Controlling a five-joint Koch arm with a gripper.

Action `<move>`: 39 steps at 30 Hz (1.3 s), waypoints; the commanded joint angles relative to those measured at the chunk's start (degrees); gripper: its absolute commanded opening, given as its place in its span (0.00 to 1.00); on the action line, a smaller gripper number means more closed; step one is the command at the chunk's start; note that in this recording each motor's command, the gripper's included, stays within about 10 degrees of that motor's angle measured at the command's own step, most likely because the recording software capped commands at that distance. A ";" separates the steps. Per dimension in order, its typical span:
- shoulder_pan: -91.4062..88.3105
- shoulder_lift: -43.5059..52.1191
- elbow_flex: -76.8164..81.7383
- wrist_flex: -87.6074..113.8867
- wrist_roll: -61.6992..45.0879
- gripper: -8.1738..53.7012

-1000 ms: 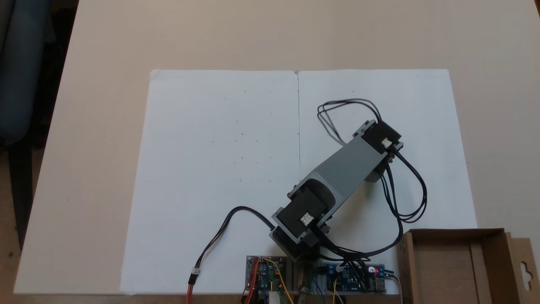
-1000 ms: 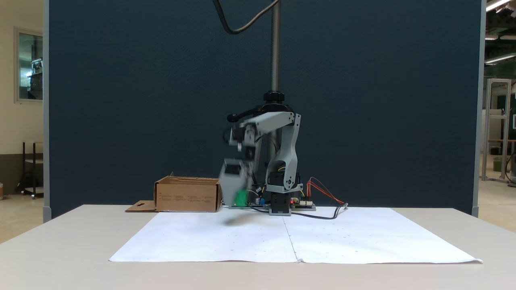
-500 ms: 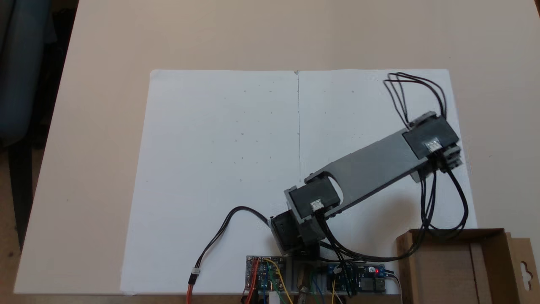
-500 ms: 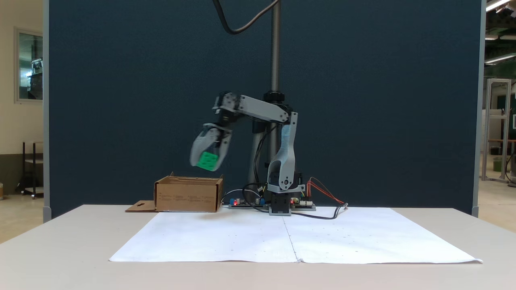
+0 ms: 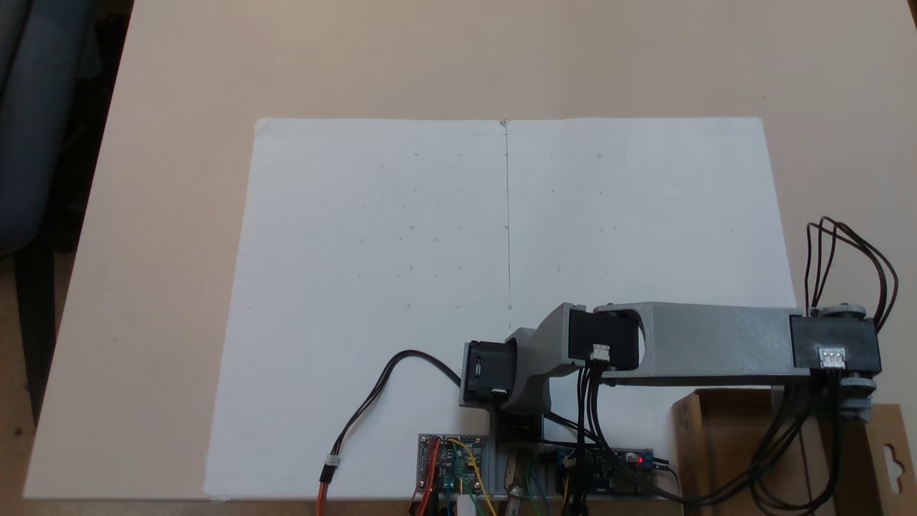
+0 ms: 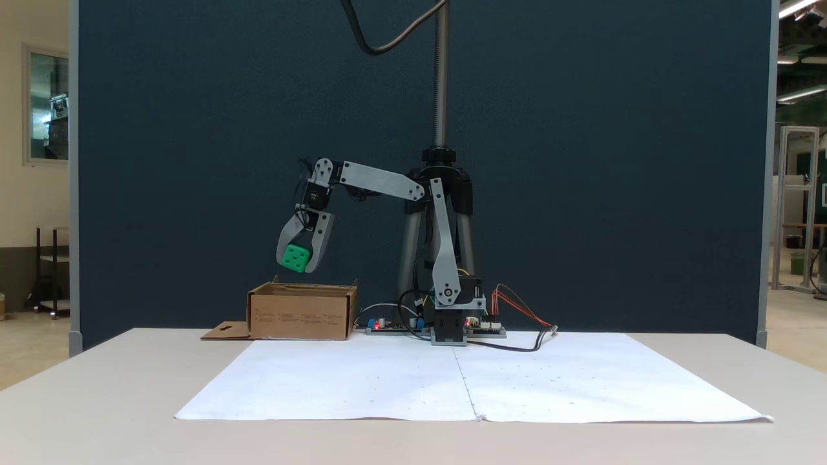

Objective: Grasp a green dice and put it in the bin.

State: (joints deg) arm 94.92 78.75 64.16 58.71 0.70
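In a fixed view from the front, the green dice (image 6: 296, 258) hangs in the air with several pips facing the camera, and my gripper (image 6: 298, 263) is shut on it. It hangs a short way above the open top of the bin (image 6: 301, 312), a brown cardboard box. In a fixed view from above, the grey forearm (image 5: 709, 342) reaches right over the bin (image 5: 723, 444); the wrist and cables cover the gripper and dice there.
Two white paper sheets (image 5: 444, 272) cover the table's middle. Circuit boards (image 5: 450, 466) and loose cables (image 5: 372, 401) lie by the arm's base. The bin's flap (image 5: 888, 459) with a cut-out slot sticks out to the right. A dark partition (image 6: 581, 161) stands behind.
The arm has swung from over the paper toward the bin, lifting the dice from near table height until it hangs above the box. The gripper has stayed shut on it.
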 commanded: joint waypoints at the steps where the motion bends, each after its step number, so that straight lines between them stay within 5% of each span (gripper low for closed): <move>1: 3.52 0.97 -2.46 0.44 1.67 0.32; 12: 11.60 -5.19 -2.37 -0.62 -7.03 0.32; 13: 11.87 -5.27 -2.37 -0.70 -6.94 0.36; 15: 11.95 -6.68 -2.20 -2.20 -6.77 0.65; 18: 11.87 -7.21 -2.20 -4.39 -6.77 0.81; 26: 2.99 -5.27 -2.37 -13.62 -2.90 0.82; 39: -40.87 8.44 -2.20 -19.42 -0.18 0.84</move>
State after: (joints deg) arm 58.01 83.23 63.98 41.66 -2.02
